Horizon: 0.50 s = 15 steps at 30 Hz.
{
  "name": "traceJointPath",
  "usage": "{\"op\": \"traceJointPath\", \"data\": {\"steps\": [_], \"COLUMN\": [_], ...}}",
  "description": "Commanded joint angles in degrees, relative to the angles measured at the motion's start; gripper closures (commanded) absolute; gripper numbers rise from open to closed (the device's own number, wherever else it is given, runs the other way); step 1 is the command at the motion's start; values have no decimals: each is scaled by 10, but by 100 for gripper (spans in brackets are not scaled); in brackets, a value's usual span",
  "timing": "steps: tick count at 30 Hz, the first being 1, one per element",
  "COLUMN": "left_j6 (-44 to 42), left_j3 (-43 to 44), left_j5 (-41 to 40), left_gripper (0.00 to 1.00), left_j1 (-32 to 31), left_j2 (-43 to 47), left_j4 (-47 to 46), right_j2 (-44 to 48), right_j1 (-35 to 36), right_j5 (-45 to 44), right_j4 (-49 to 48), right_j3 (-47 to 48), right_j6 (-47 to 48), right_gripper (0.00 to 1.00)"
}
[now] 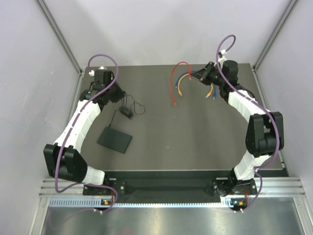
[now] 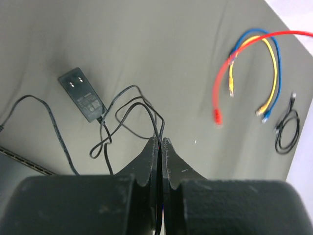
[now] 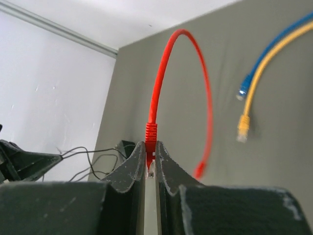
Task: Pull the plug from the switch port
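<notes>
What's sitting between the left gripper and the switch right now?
The small black power adapter and loops of its thin black cord lie on the table between the left gripper and the switch; the top view shows it.

The switch point(image 1: 115, 140) lies on the table point(image 1: 195, 142), left and near. Just beyond it sits the power adapter point(image 1: 126, 111), its cord point(image 2: 133, 87) tangled beside it. The network cables point(image 1: 171, 85) lie far, right of centre, well apart from both.

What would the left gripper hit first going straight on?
Probably the black cord: its loops hang from the tips of the left gripper, fingers shut, already holding it. The power adapter lies off to the side.
</notes>
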State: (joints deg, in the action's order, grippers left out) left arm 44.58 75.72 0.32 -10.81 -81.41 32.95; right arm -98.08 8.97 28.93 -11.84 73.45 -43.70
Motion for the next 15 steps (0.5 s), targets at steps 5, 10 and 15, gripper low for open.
{"op": "traceJointPath", "data": {"steps": [5, 10, 15], "left_j6": [-27, -39, -45], "left_j3": [28, 59, 92], "left_j5": [71, 140, 171], "left_gripper": [100, 100, 100], "left_j1": [23, 42, 55], "left_j2": [-24, -81, -133], "left_j4": [-33, -37, -39], "right_j2": [-41, -82, -114], "right_j1": [-62, -76, -77], "right_j5": [72, 33, -25], "right_j4": [0, 87, 183], "right_j3": [-13, 20, 85], "right_j6": [-3, 60, 131], "right_gripper": [100, 96, 88]}}
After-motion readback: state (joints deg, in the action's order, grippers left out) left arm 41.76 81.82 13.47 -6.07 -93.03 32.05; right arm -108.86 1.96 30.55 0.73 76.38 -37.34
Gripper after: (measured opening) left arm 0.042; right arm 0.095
